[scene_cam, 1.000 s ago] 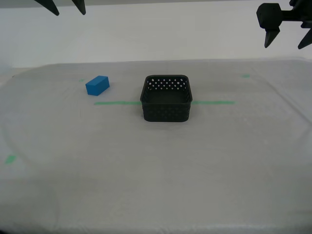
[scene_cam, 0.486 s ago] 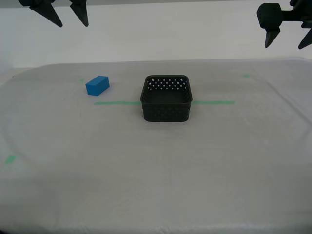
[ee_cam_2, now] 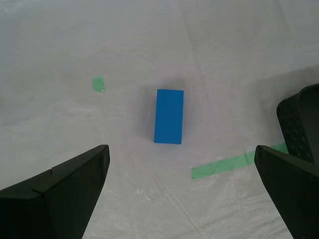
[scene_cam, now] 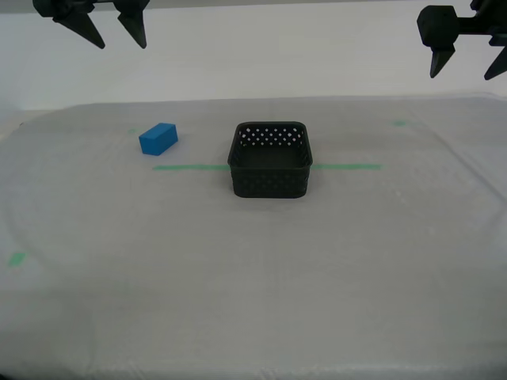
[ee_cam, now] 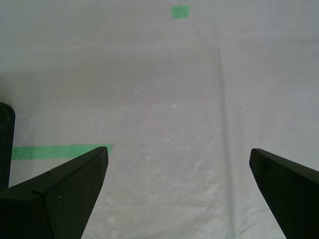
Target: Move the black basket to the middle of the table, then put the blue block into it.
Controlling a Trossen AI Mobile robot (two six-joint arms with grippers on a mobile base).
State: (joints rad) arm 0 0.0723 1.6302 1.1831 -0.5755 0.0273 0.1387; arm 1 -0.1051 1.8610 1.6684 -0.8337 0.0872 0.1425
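So the basket [scene_cam: 270, 159] looks like it's already sitting about mid-table [scene_cam: 253, 301], right on top of the green tape line [scene_cam: 190, 167], which pokes out on both sides of it. I'd call the first half of the job done, or at least nothing about its spot looks like it needs fixing. The block [scene_cam: 158, 138] is not in yet. It's lying flat on the sheeting, off toward the exterior view's left of the basket and a little farther back, clearly apart from it, just behind the tape line.

What's left, as I read it: get the block, carry it over, drop it in.

My second gripper [scene_cam: 111, 28] hangs high above the table at the exterior view's top left, jaws spread wide and holding nothing. Its wrist view looks straight down with the block [ee_cam_2: 169, 116] sitting between the two fingers [ee_cam_2: 60, 194], so I'd guess that's the arm lined up for the pick. A corner of the basket [ee_cam_2: 301, 127] and a small green mark [ee_cam_2: 98, 83] show there too. My first gripper [scene_cam: 467, 59] is up at the top right, also spread apart and empty, over bare sheeting with just the basket's edge [ee_cam: 5, 144] in sight.

The block itself: bright blue, plain smooth faces, solid-looking, way smaller than the basket. The basket is black, open on top, rounded corners, rows of round holes in the walls, and empty inside as far as I can see
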